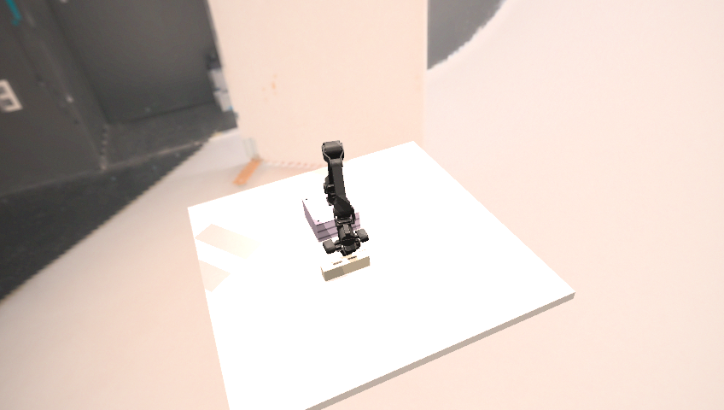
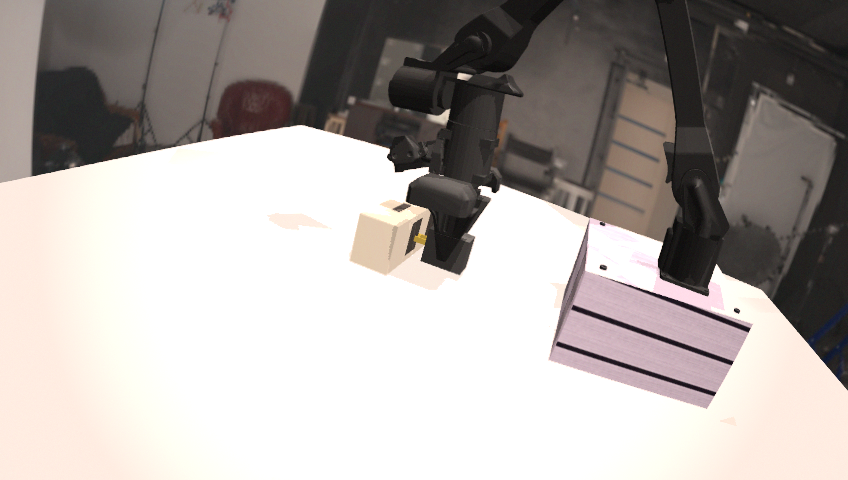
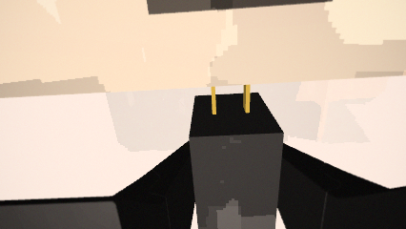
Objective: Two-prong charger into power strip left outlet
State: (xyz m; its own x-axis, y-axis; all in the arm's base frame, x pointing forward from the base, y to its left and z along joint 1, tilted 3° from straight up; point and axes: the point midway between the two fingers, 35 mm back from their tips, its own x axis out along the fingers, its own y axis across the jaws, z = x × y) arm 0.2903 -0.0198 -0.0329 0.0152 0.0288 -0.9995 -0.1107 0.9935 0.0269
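Note:
The cream power strip (image 1: 346, 269) (image 2: 374, 244) (image 3: 143, 57) stands on the table, with dark outlet patches on the side facing the arm. My gripper (image 1: 348, 248) (image 2: 449, 251) (image 3: 229, 148) is shut on the black charger (image 2: 464, 253) (image 3: 235, 181), its fingers on both sides of the block. The charger is upright in front of the strip, with a small gap between their bodies. Its two gold prongs (image 2: 420, 239) (image 3: 246, 99) point at the strip and bridge this gap. Their tips meet the strip's near edge in the wrist view. Whether they have entered the slots is hidden.
The arm's base stands on a pale lilac box (image 1: 312, 214) (image 2: 648, 339) with dark stripes, behind the gripper. The white table (image 1: 431, 304) (image 2: 238, 386) carries both. Patches of light and shadow lie across the table and strip.

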